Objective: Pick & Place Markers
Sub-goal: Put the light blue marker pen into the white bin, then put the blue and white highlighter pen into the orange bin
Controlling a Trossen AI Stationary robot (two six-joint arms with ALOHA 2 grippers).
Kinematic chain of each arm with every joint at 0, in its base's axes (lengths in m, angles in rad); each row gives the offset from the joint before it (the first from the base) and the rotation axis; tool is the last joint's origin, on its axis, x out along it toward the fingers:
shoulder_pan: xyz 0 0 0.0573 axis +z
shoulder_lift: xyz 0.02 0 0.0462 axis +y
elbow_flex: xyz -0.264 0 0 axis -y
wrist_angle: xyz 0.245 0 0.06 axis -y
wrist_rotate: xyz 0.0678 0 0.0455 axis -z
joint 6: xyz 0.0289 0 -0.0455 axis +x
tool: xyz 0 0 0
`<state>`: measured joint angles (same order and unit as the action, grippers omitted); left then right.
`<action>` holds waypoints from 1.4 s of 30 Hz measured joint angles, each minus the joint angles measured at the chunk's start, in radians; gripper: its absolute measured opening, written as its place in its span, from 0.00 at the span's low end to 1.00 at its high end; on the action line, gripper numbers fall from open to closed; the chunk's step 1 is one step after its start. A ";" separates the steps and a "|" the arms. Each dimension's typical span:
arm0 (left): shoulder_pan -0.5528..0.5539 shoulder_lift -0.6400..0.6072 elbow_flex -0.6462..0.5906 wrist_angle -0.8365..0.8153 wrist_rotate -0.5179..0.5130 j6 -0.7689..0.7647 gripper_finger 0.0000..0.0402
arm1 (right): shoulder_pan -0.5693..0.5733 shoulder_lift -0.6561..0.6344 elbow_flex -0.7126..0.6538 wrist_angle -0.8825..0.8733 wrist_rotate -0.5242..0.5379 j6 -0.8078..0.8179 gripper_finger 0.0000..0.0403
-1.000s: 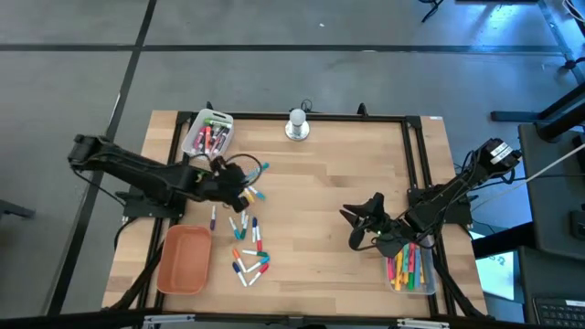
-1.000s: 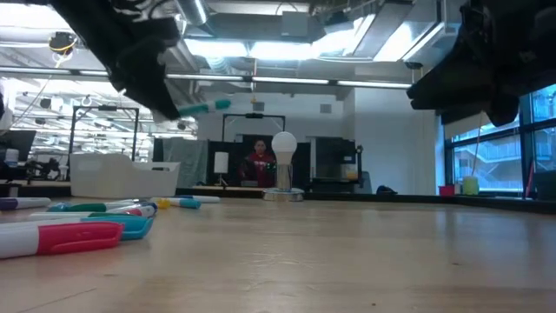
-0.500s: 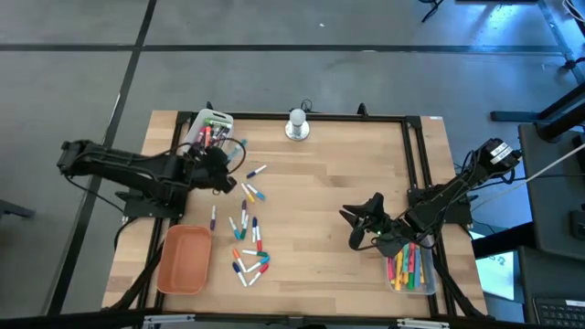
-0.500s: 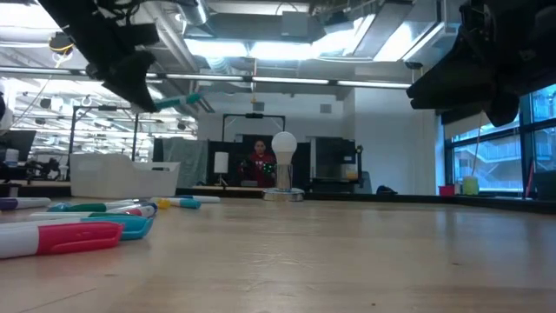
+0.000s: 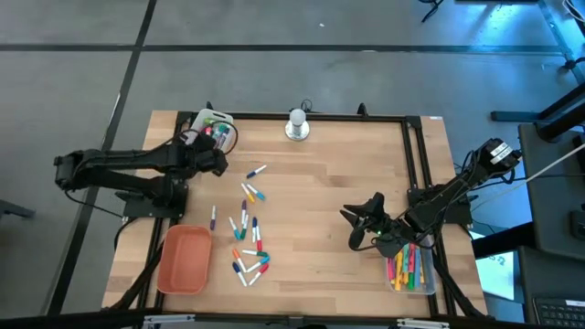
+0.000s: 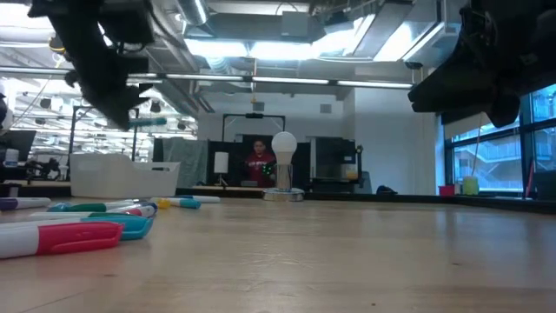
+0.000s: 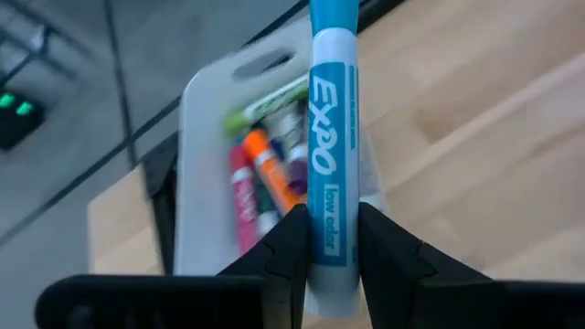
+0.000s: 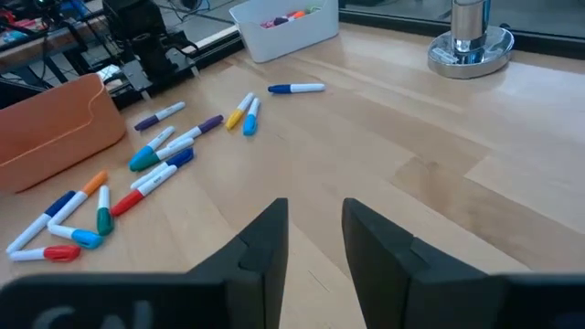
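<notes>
My left gripper (image 5: 216, 152) hovers over the near end of the white tray (image 5: 203, 117) at the table's far left, shut on a white marker with a teal cap (image 7: 329, 137). That tray holds several markers (image 7: 265, 174). In the low view the gripper (image 6: 113, 91) hangs high, with the marker's teal end (image 6: 149, 122) sticking out. Loose markers (image 5: 247, 228) lie flat on the wood left of centre. My right gripper (image 5: 353, 225) waits open above the table's right half, beside a clear tray of markers (image 5: 409, 267). My left gripper pinches the marker's white barrel near its uncapped end (image 7: 327, 224) between its two fingers (image 7: 291, 245). The marker runs forward along the fingers, teal cap farthest out. It is lifted clear and hangs over the white tray.
An orange tray (image 5: 183, 259) sits at the near left corner. A lamp-like object on a round metal base (image 5: 297, 125) stands at the far edge's middle. Bare wood (image 5: 320, 183) lies between the loose markers and the right arm. A person (image 6: 259, 161) shows far behind the table.
My left gripper has carried the teal-capped marker from above the loose pile toward the table's far left corner, until it is over the white tray. It has stayed shut on the marker, which has remained clear of the table.
</notes>
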<state>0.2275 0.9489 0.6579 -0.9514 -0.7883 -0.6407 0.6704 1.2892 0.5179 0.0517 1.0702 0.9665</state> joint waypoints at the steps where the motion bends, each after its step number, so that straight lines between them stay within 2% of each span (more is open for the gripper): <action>1: 0.027 0.000 -0.010 0.003 0.005 0.003 0.17 | 0.000 0.000 0.000 0.000 0.000 0.002 0.26; 6: 0.166 0.004 -0.052 0.084 0.031 0.022 0.18 | 0.000 0.000 0.000 0.000 0.000 0.032 0.26; 12: 0.317 0.009 -0.096 0.142 0.099 0.062 0.23 | 0.000 0.000 0.000 0.003 0.000 0.032 0.26; 20: 0.404 0.009 -0.140 0.264 0.163 0.179 0.32 | -0.001 0.000 0.000 0.002 0.000 0.021 0.26; 30: 0.364 0.009 -0.141 0.355 0.275 0.354 0.33 | -0.001 0.000 0.000 0.001 -0.008 0.021 0.26; 38: 0.249 0.009 -0.142 0.386 0.276 0.338 0.30 | -0.003 0.000 0.000 0.002 -0.027 0.022 0.26; 42: 0.167 0.009 -0.169 0.561 0.310 0.297 0.29 | -0.003 0.000 0.000 0.003 -0.026 0.024 0.26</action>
<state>0.3943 0.9581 0.4887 -0.3903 -0.4784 -0.3434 0.6678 1.2896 0.5179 0.0544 1.0439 0.9909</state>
